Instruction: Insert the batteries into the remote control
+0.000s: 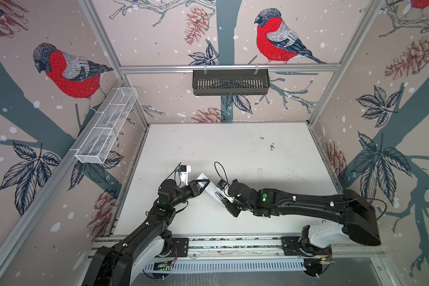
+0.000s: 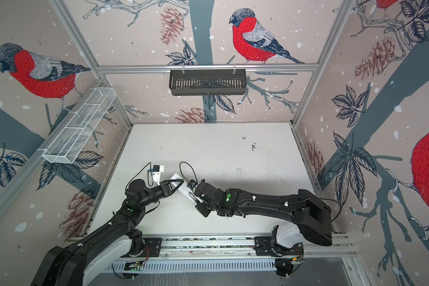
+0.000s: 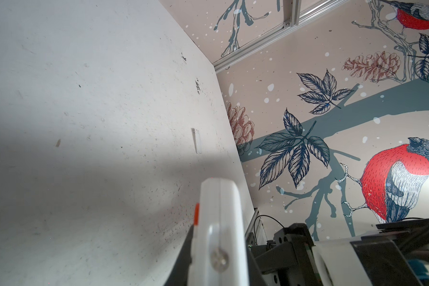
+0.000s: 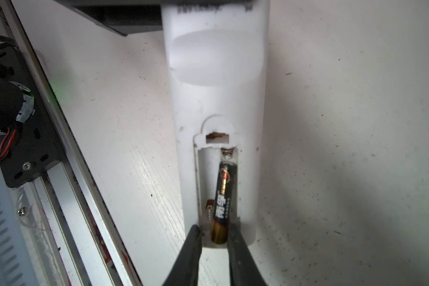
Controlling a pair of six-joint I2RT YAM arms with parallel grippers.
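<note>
The white remote control (image 1: pixel 212 192) (image 2: pixel 183 189) hangs tilted above the table, back side up. My left gripper (image 1: pixel 203 184) (image 3: pixel 218 260) is shut on its far end. In the right wrist view the remote control (image 4: pixel 216 99) has its battery bay uncovered. One black battery (image 4: pixel 223 198) with a gold end lies slanted in one slot, its gold end raised at the bay's near edge. The slot beside it shows a bare spring. My right gripper (image 4: pixel 214 235) (image 1: pixel 223 198) straddles the gold end, slightly open, with a gap beside one finger.
A small pale flat strip (image 1: pixel 259 173) (image 3: pixel 196 141) lies on the white table behind the right arm. A white mesh basket (image 1: pixel 107 126) hangs on the left wall and a black basket (image 1: pixel 230 81) on the back wall. The arms' rail (image 1: pixel 233 244) runs along the front edge.
</note>
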